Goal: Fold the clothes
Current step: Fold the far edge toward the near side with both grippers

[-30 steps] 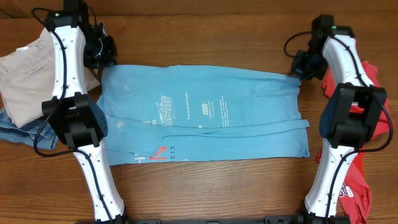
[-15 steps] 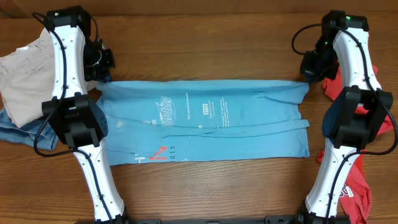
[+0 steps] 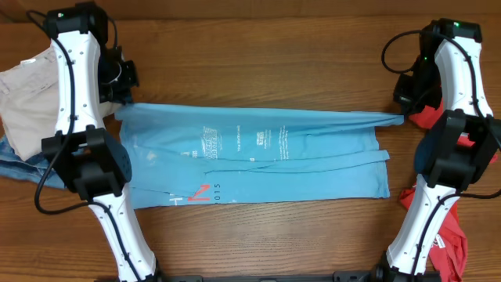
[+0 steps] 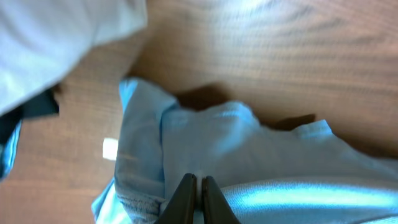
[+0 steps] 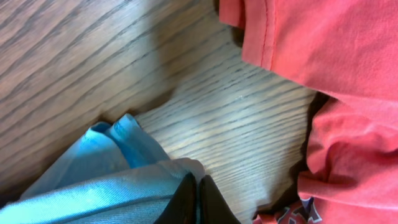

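Blue T-shirt (image 3: 258,164), both ends pinched, fingers (image 4: 184,194) closed

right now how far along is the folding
Done: the blue T-shirt lies flat with a layer already lapped lengthwise. In hand: left gripper and right gripper are shut on its far corners, edge taut. Left: the remaining folds, plus the crumpled red shirts.

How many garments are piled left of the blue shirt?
2: a beige garment at the left edge, a denim garment against its near side; more may hide beneath.
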